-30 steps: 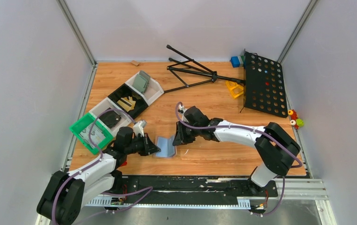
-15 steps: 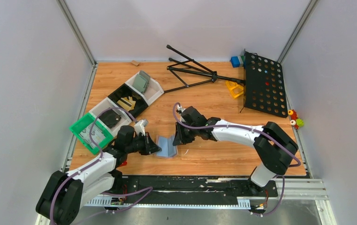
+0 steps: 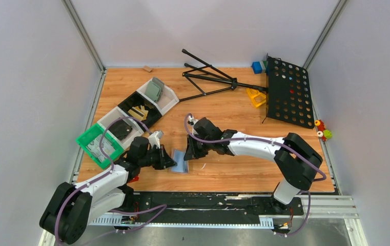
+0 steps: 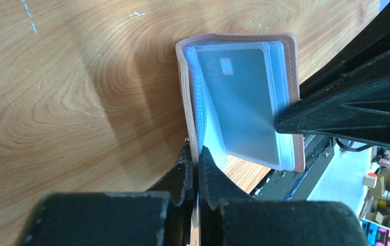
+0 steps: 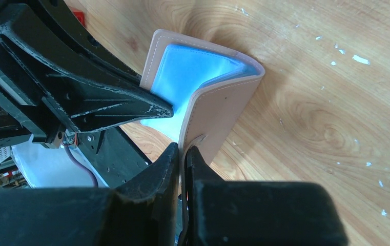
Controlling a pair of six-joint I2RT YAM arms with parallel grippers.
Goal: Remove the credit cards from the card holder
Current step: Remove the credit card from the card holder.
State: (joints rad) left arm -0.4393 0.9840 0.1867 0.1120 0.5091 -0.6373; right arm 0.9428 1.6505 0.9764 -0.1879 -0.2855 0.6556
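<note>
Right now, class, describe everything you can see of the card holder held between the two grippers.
The card holder is a salmon-tan stitched cover with light blue translucent sleeves, spread open like a book over the table. The left gripper pinches one cover flap, the right gripper the other. A card shows dimly through one sleeve.

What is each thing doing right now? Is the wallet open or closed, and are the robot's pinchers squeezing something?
Card holder: open, each cover pinched by one gripper.
Card: tucked inside the card holder, not out yet.
Left gripper: shut on one cover of the card holder.
Right gripper: shut on the other cover.
Music stand: lying down, not set up.
</note>
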